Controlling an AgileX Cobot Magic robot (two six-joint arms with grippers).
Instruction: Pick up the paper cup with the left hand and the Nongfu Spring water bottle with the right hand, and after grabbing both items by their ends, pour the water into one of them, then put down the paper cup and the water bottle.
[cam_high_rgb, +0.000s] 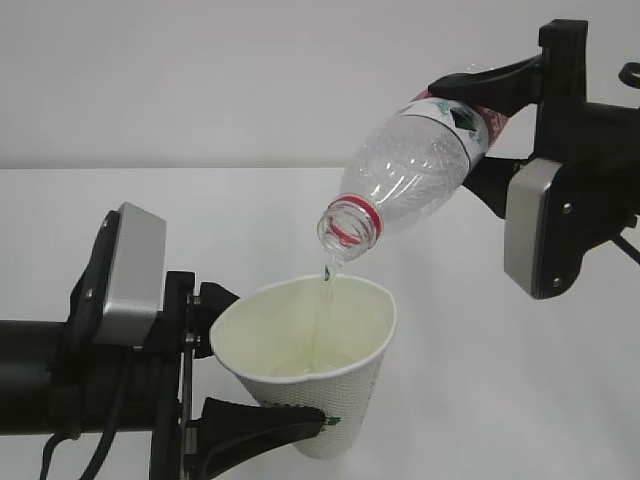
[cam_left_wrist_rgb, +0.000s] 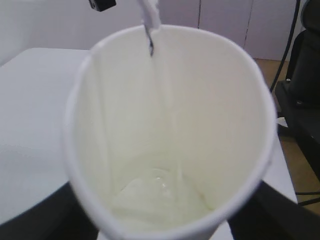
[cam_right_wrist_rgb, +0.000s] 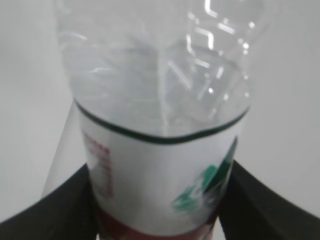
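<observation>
The white counter (cam_high_rgb: 520, 400) fills the lower scene, its edges partly in view.

The right hand (cam_high_rgb: 575, 150) enters from the right edge, so only its wrist with the grey box shows; it is raised above the counter and turned so the bottle slopes down to the left. Its end effector (cam_high_rgb: 478, 125) is clamped around the labelled lower part of the Nongfu Spring water bottle (cam_high_rgb: 420, 165), 1 finger above and 1 below. The bottle's base is hidden behind the fingers, and in the right wrist view its neck is cut off at the top.

The left hand (cam_high_rgb: 90, 370) comes in level from the left, low over the counter, its lower part cropped by the frame. Its end effector (cam_high_rgb: 225, 365) grips the paper cup (cam_high_rgb: 320, 370) by the wall, 1 finger near the rim and 1 lower by the green logo. The cup tilts left, held off the counter directly under the bottle mouth.

A thin stream of water (cam_high_rgb: 325, 300) falls from the mouth into the cup, pooling shallowly at the bottom; the left wrist view is blurred there.
</observation>
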